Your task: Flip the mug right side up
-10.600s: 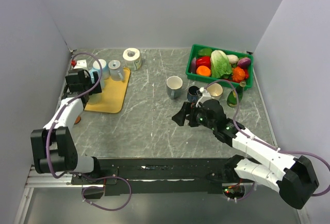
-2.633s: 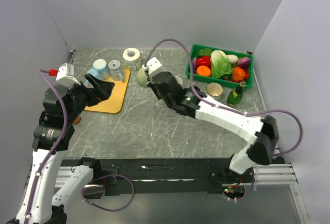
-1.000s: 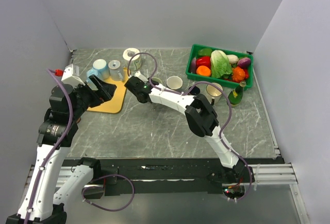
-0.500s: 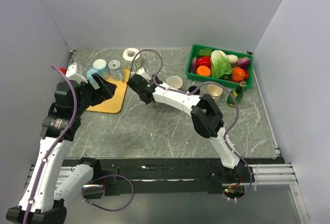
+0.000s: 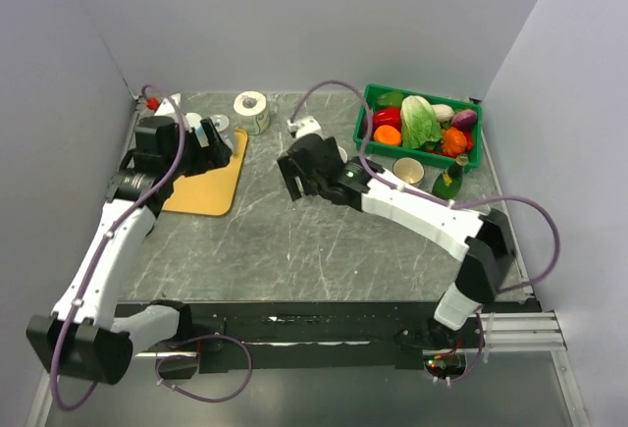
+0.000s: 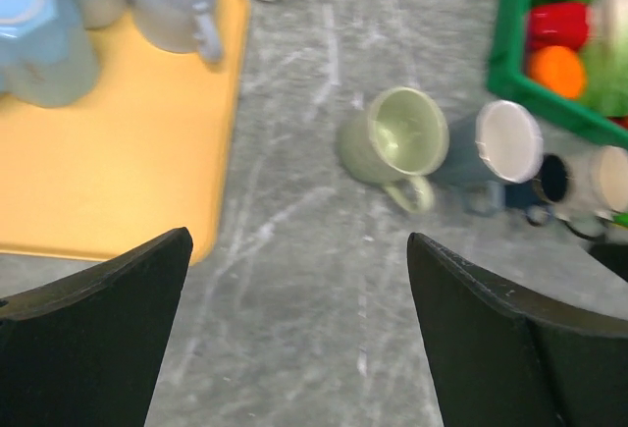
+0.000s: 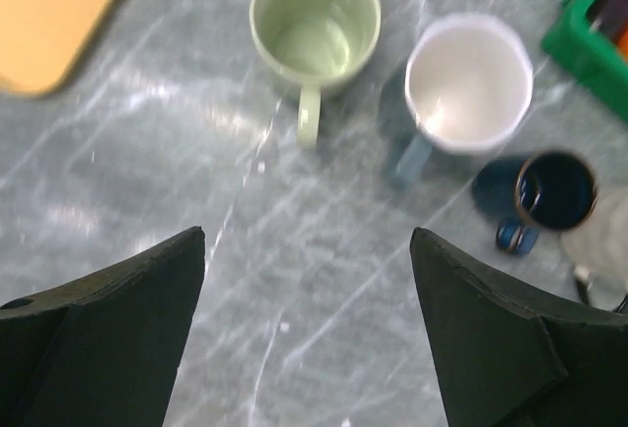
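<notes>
Table (image 5: 294, 240): green mug (image 7: 315, 26) hidden under R arm (image 5: 412, 206) in top view.

The top camera sits high up behind the arms and looks down on the whole tabletop (image 5: 294, 240) from far away. The left wrist camera looks down at a slant from over the yellow tray (image 6: 108, 162), toward the green mug (image 6: 392, 137). The right wrist camera looks almost straight down, close above that mug. Both wrist views share the green mug, the white mug (image 6: 508, 140) beside it and a corner of the tray.
</notes>
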